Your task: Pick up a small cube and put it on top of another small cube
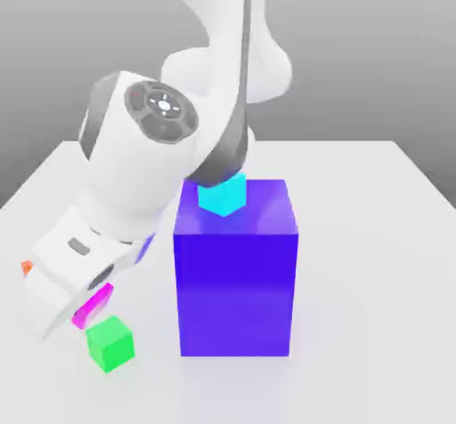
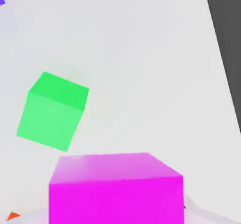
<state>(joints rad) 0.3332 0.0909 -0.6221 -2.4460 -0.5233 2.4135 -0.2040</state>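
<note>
The table (image 1: 374, 199) under me is a flat, matte white slab. On it, toward the middle, stands the blue block (image 1: 236, 280), a tall, smooth, glossy box with sharp edges, and a small cyan cube (image 1: 221, 196) sits on its top near the back corner. My arm is white, rounded and shiny, bending down toward the table's front corner at the exterior view's left. My gripper (image 1: 89, 311) is pressed together on the pink cube (image 1: 93, 307), a plain, flat-coloured little cube held at its tip above the table. The green cube (image 1: 110, 343), same size and plain, rests on the table just beside and below the pink one, nearer the front edge. An orange cube (image 1: 28, 268) peeks out behind my hand.
</note>
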